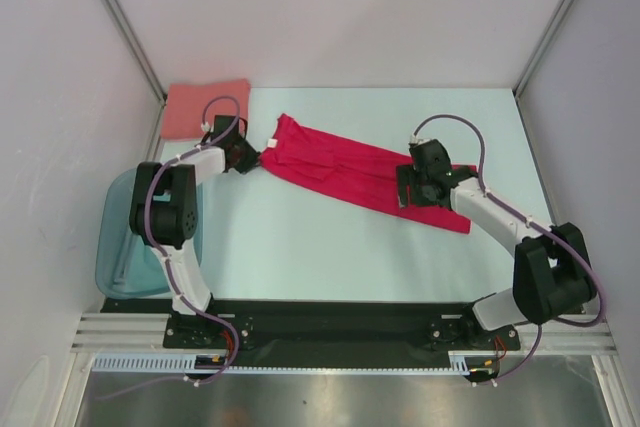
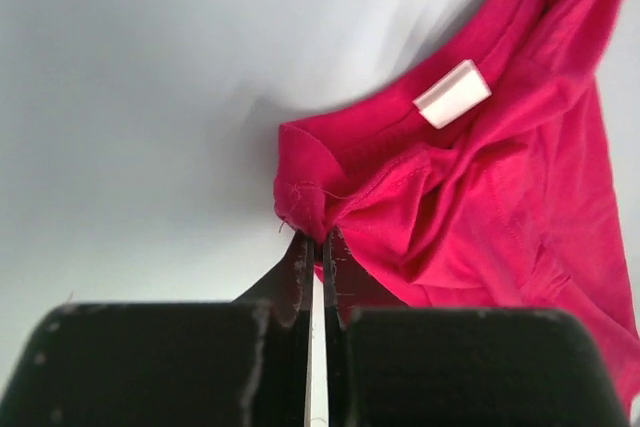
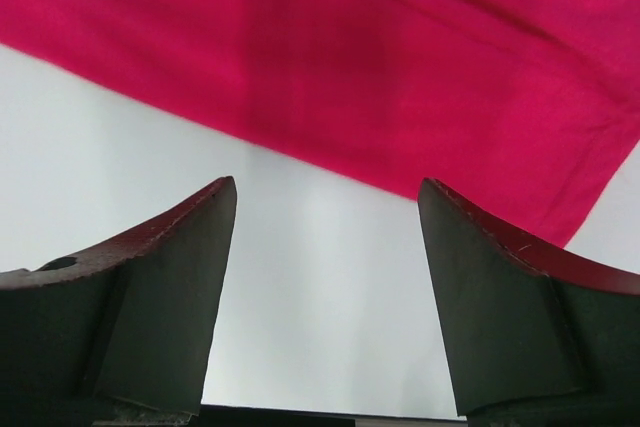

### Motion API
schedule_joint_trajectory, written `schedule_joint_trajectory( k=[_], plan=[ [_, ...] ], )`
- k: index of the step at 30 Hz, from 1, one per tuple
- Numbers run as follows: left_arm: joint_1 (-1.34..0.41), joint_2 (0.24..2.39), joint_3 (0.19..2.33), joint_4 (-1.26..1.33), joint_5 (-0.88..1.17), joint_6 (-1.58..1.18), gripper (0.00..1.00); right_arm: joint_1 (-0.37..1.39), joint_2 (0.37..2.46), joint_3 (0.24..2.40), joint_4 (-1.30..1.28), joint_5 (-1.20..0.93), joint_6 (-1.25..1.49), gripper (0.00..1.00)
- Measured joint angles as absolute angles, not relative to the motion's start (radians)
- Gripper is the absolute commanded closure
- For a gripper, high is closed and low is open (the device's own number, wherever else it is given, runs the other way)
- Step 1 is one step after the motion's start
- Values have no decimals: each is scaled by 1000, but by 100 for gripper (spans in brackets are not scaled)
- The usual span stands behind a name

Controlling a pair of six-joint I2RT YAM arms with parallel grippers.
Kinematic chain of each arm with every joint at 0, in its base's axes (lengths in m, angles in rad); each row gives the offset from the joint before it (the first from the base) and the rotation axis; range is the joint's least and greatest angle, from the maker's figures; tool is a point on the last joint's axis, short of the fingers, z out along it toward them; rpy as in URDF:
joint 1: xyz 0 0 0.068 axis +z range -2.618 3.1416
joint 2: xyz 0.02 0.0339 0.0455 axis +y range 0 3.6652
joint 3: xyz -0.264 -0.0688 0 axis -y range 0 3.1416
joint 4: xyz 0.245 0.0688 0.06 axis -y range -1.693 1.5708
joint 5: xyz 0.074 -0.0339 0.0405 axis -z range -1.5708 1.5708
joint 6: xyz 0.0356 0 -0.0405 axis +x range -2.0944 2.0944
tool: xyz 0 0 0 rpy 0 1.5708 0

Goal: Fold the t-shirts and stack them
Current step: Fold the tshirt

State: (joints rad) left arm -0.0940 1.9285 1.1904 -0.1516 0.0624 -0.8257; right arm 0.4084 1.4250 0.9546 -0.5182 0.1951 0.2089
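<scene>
The crimson-red t-shirt (image 1: 345, 169) lies stretched slantwise across the middle of the table, bunched and narrow. My left gripper (image 1: 252, 158) is shut on a fold by its collar (image 2: 305, 202), where a white label (image 2: 452, 94) shows. My right gripper (image 1: 412, 190) is open and empty, low over the shirt's lower end; its fingers (image 3: 170, 277) straddle bare table just short of the red cloth's edge (image 3: 400, 67). The salmon-pink t-shirt (image 1: 200, 105) lies folded at the back left corner.
A translucent teal plastic tub (image 1: 120, 247) stands at the left table edge beside the left arm. White walls close in the table on the left, the back and the right.
</scene>
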Motion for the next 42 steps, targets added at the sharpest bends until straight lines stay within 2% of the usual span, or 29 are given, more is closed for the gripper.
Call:
schedule_joint_trajectory(
  k=[6, 13, 21, 26, 28, 31, 36, 42],
  plan=[
    [-94, 2009, 1354, -123, 24, -745, 100, 322, 1481, 1021, -466, 139, 241, 24],
    [-94, 2248, 1691, -81, 36, -694, 99, 202, 1535, 1084, -355, 54, 284, 24],
    [-81, 2479, 2006, -99, 39, -678, 95, 159, 1610, 1092, -259, 15, 288, 23],
    [-56, 2545, 2128, -109, 52, -661, 67, 70, 1699, 1096, -229, -46, 295, 21],
    [-46, 2547, 2138, -110, 59, -647, 54, 34, 1721, 1096, -229, -64, 295, 20],
    [-39, 2537, 2125, -115, 56, -634, 46, -12, 1739, 1110, -234, -100, 300, 20],
    [-39, 2433, 1980, -163, 51, -636, 43, -66, 1744, 1128, -235, -146, 315, 17],
    [-86, 2111, 1642, -205, -4, -641, 40, -89, 1728, 1102, -260, -155, 357, 16]
  ],
)
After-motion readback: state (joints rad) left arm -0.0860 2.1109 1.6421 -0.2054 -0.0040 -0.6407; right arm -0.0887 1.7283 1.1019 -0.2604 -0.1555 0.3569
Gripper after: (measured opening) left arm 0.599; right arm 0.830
